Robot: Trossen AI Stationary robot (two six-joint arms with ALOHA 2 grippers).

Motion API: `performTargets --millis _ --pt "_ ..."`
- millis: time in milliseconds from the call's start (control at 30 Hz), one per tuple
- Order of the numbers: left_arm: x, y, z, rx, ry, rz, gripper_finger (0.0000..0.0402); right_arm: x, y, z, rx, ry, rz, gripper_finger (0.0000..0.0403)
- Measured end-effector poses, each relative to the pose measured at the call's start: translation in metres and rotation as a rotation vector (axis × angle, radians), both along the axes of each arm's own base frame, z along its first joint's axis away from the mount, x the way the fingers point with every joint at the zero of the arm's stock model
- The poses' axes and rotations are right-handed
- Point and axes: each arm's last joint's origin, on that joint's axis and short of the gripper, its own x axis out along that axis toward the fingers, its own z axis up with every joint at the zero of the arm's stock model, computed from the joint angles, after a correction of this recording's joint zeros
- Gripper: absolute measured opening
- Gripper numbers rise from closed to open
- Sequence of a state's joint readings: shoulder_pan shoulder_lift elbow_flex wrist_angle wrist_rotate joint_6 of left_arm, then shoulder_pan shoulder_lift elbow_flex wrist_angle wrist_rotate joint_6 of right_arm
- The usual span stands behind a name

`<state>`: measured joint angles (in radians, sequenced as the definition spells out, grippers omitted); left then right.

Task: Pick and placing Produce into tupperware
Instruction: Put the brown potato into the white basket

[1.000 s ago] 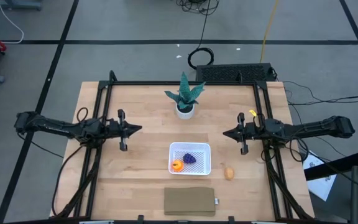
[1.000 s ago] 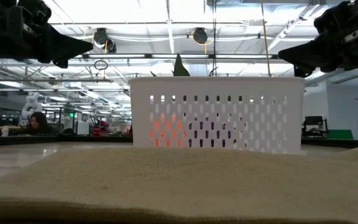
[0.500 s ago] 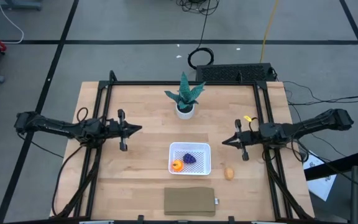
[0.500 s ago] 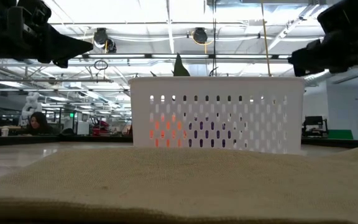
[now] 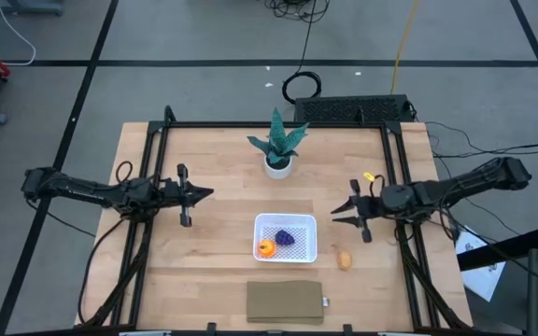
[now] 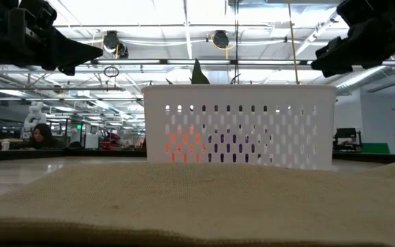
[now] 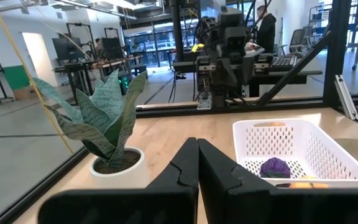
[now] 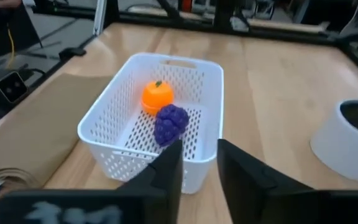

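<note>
From above we see the tan oval piece (image 5: 345, 259) on the bench (image 5: 213, 271) at four o'clock of the white basket (image 5: 286, 237); both wrist views miss it. The orange (image 8: 156, 94) and purple piece (image 8: 170, 124) lie inside. Right pincer (image 5: 340, 214) slightly parted, left pincer (image 7: 197, 163) closed, empty.
</note>
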<state>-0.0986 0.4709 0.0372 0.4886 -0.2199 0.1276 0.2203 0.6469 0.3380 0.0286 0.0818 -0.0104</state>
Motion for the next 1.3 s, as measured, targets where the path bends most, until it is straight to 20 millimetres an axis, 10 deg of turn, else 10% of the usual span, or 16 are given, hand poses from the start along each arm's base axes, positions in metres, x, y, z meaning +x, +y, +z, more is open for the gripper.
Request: performTargets --millis 567,1300 --pt "0.0 0.0 -0.002 0.023 0.025 0.001 0.0001 0.018 0.019 0.028 0.072 0.361 -0.011 0.0194" --pt "0.0 0.0 -0.002 0.026 0.026 0.001 0.0001 0.027 0.064 0.032 0.004 0.517 0.185 0.0201"
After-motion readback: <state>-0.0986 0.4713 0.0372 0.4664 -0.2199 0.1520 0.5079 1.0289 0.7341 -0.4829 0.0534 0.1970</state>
